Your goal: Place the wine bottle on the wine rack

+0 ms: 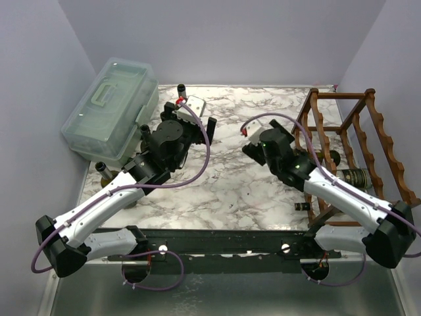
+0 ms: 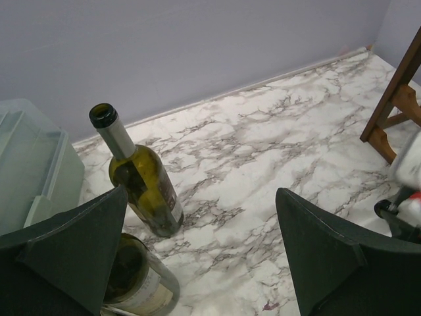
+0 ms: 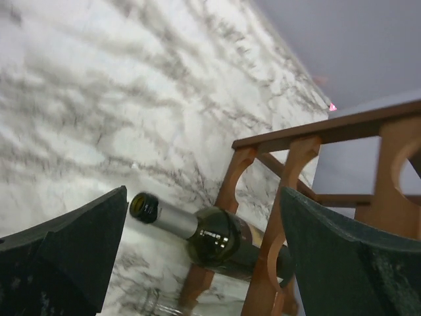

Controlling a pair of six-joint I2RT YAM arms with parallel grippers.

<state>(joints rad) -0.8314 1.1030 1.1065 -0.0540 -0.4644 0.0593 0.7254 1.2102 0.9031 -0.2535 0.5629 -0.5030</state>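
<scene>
A dark green wine bottle (image 3: 227,242) lies on its side in the reddish-brown wine rack (image 3: 289,164), its silver-foiled neck sticking out past the scalloped rail. My right gripper (image 3: 204,197) is open just in front of that neck, with its fingers still short of it and touching nothing. In the top view the wine rack (image 1: 385,141) stands at the table's right edge, a labelled wine bottle (image 1: 352,176) lies in it, and my right gripper (image 1: 248,139) sits just to its left. My left gripper (image 2: 200,194) hangs open over bare marble, empty.
An upright green bottle (image 2: 141,181) stands left of my left gripper, and a second bottle (image 2: 138,280) is partly behind its left finger. The translucent lidded plastic box (image 1: 112,108) fills the back left corner. Another bottle neck (image 1: 304,206) pokes from the rack's bottom tier.
</scene>
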